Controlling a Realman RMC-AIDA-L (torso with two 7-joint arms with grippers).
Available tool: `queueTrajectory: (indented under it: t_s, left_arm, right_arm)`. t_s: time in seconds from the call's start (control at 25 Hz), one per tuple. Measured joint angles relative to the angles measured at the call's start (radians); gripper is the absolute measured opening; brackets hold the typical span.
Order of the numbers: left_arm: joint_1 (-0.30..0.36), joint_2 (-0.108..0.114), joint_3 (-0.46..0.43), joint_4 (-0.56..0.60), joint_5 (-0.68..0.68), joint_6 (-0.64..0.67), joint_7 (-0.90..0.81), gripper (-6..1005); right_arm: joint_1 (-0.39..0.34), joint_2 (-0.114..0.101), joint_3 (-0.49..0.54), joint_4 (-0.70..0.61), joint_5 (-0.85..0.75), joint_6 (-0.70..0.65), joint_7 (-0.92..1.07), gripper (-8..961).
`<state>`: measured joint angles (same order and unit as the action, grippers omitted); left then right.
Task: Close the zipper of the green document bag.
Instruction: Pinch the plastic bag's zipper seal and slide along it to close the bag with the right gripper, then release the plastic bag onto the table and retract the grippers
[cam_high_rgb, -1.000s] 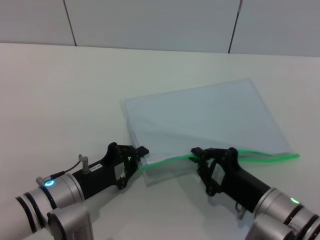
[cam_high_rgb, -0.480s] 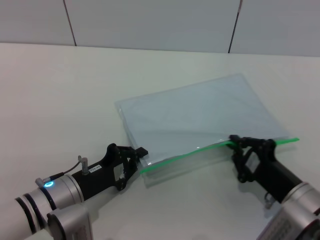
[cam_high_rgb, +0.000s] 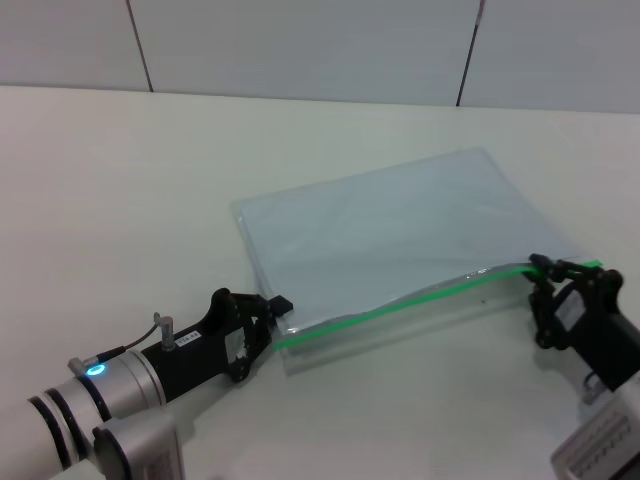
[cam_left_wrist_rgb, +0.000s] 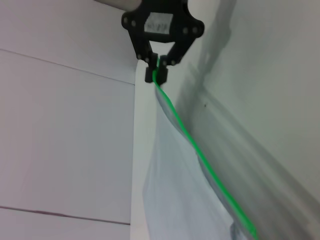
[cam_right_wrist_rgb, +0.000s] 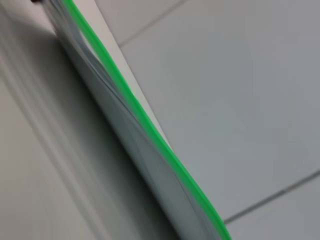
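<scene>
The green document bag (cam_high_rgb: 390, 230) lies flat on the white table, a translucent pale blue pouch. Its zipper (cam_high_rgb: 400, 303) runs as a thin bright green line along the near edge. My left gripper (cam_high_rgb: 277, 308) is shut on the bag's near left corner, at the zipper's start. My right gripper (cam_high_rgb: 543, 268) is shut on the zipper close to its right end. In the left wrist view the zipper (cam_left_wrist_rgb: 200, 151) leads away to the right gripper (cam_left_wrist_rgb: 159, 70), which pinches the strip. The right wrist view shows only the zipper (cam_right_wrist_rgb: 150, 125) along the bag's edge.
The white table (cam_high_rgb: 120, 180) stretches wide to the left and behind the bag. A grey panelled wall (cam_high_rgb: 300, 40) rises at its far edge. Both forearms lie low over the table's near edge.
My right gripper has slid right along the zipper, from its middle to near its right end. The green strip behind it now lies as one straight line. The left gripper holds still.
</scene>
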<state>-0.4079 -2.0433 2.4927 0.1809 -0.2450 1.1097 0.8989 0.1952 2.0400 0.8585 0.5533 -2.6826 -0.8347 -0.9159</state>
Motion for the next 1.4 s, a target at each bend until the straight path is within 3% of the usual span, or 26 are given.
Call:
queueTrajectory:
  t_s: [1.04, 1.32, 1.4]
  left_arm:
    - [0.01, -0.003, -0.014, 0.009, -0.03, 0.035, -0.005, 47]
    - [0.038, -0.005, -0.013, 0.025, -0.043, 0.14, -0.01, 207]
    - [0.05, -0.003, -0.014, 0.035, -0.074, 0.181, -0.016, 248]
  right_arm:
    - [0.01, 0.006, -0.012, -0.143, 0.116, -0.289, 0.006, 170]
    - [0.0, 0.006, -0.045, -0.134, 0.124, -0.382, 0.081, 200]
    - [0.001, 0.004, -0.069, -0.136, 0.13, -0.424, 0.136, 433]
